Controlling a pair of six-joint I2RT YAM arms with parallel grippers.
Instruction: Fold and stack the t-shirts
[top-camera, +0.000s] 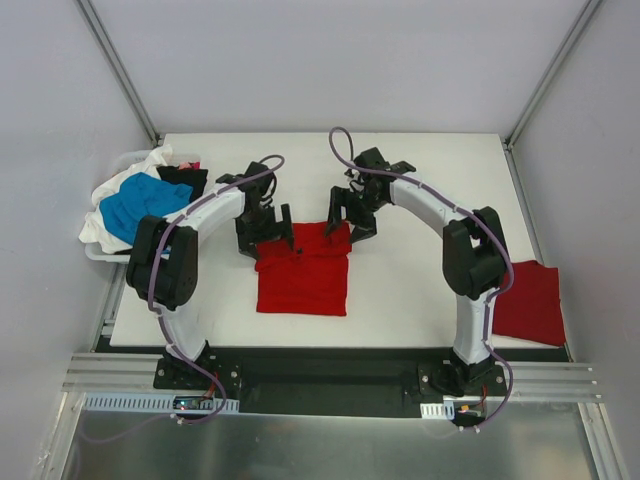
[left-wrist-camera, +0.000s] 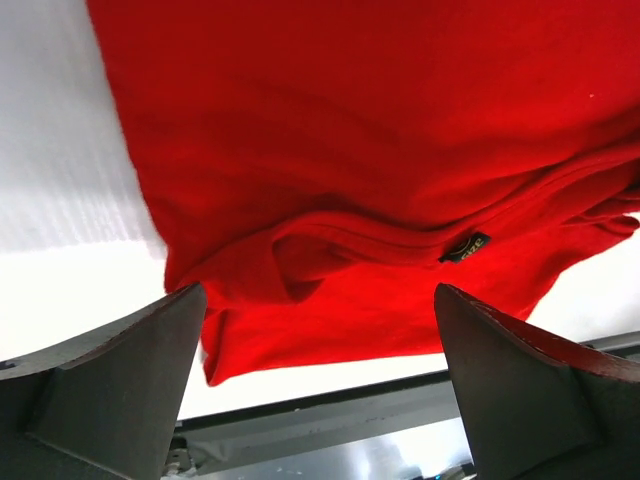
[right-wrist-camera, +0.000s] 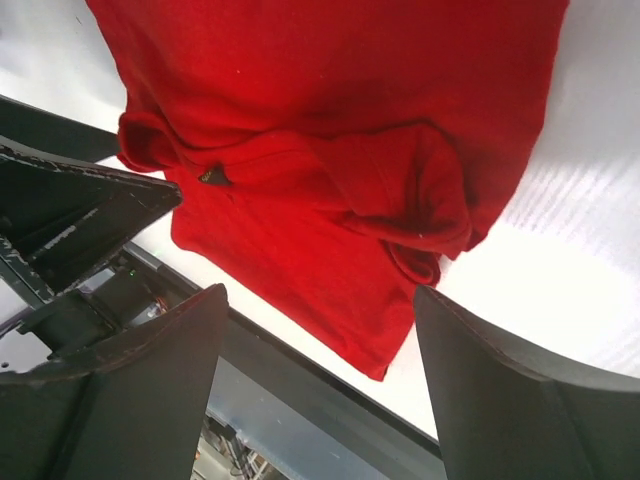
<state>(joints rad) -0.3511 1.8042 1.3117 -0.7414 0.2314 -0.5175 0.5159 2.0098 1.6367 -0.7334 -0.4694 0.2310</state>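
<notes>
Two arms (top-camera: 210, 212) (top-camera: 432, 205) arch — left claw (top-camera: 270, 240), right claw (top-camera: 350, 228) spread, seemingly over t-shirt (top-camera: 303, 278).

A white table (top-camera: 420, 190) between grey walls (top-camera: 300, 60); perhaps a white basket (top-camera: 122, 158) at its left edge

"How many red t-shirts?"

"Two. The spread red t-shirt (top-camera: 303, 275) lies under both pairs of jaws. The folded red t-shirt (top-camera: 528, 302) is well out to the right of the right jaws."

"Other colours?"

"All heaped to the left of the left jaws: one blue t-shirt (top-camera: 143, 205), one black t-shirt (top-camera: 185, 180), and white cloth (top-camera: 100, 228) that I can't split into pieces."

"And arms?"

"Two, the left arm (top-camera: 190, 235) and the right arm (top-camera: 440, 215), one pair of jaws each. One desk (top-camera: 420, 160)."
</notes>
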